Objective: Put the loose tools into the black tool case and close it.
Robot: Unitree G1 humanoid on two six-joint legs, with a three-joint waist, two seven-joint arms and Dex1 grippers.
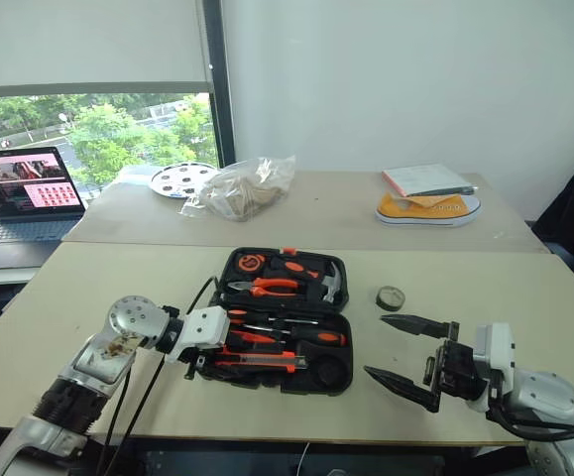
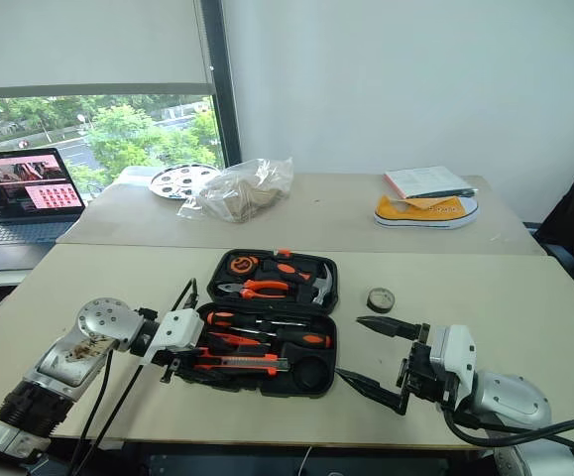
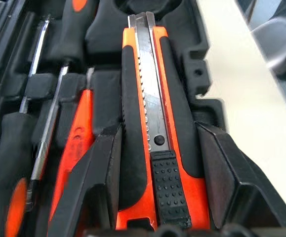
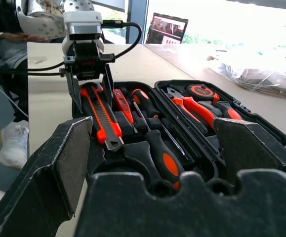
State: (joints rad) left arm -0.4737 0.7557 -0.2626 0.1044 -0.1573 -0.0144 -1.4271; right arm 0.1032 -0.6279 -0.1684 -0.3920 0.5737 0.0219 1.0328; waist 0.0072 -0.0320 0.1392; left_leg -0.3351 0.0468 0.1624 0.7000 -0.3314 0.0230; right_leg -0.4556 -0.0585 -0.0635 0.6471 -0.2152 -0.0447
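While the black tool case (image 1: 285,317) lies open on the tabletop (image 1: 88,297), the left claw (image 4: 89,86) straddles the utility knife (image 3: 150,148) in its slot, seemingly without pinching it; the right claw (image 1: 405,349) gapes wide nearby.

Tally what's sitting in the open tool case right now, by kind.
Long screwdrivers: 2
Small tester screwdriver: 1
Utility knife: 1
Pliers: 1
Hammer: 1
Tape measure: 1
Total: 7, all in the black tool case; its lid is open.
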